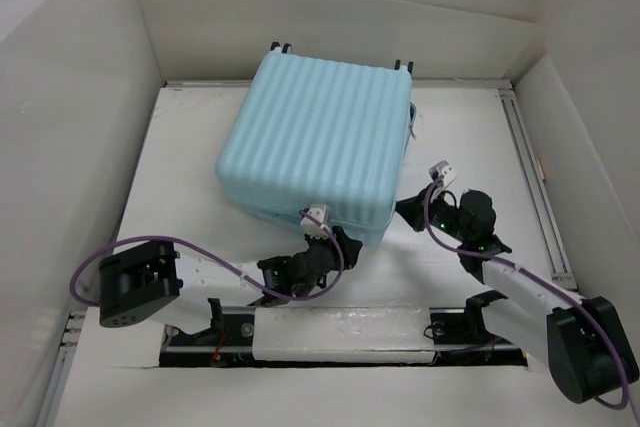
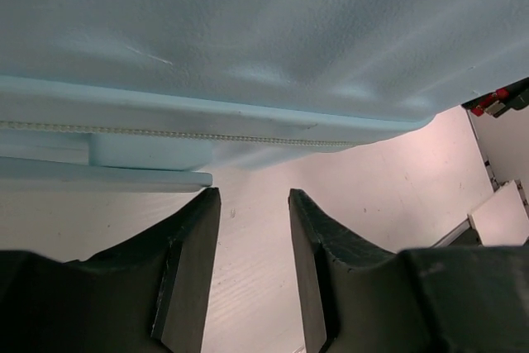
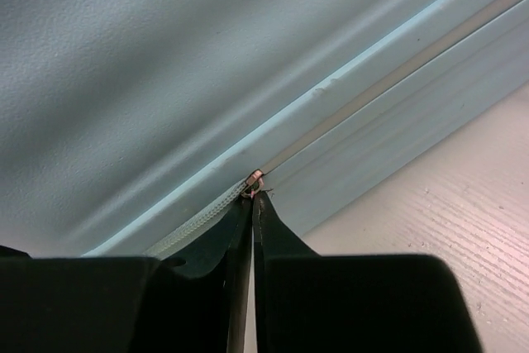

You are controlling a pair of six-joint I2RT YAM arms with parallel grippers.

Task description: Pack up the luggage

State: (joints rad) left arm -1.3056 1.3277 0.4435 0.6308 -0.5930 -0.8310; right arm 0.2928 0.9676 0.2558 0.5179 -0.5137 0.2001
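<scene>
One light-blue ribbed hard-shell suitcase (image 1: 318, 137) is found shut; zipping is judged unfinished. Its small metal zip pull (image 3: 254, 178) is pinched by the right gripper (image 3: 254, 197). The left gripper (image 2: 254, 197) is held narrowly parted, empty.

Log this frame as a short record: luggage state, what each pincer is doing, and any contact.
luggage: light blue, shells together, lying flat on the table
left pincer: open, holding nothing, at the luggage's near edge, below the zipper seam
right pincer: shut on the zipper pull at the side seam
contact: right pincer on zipper pull only; none seen for the left
</scene>
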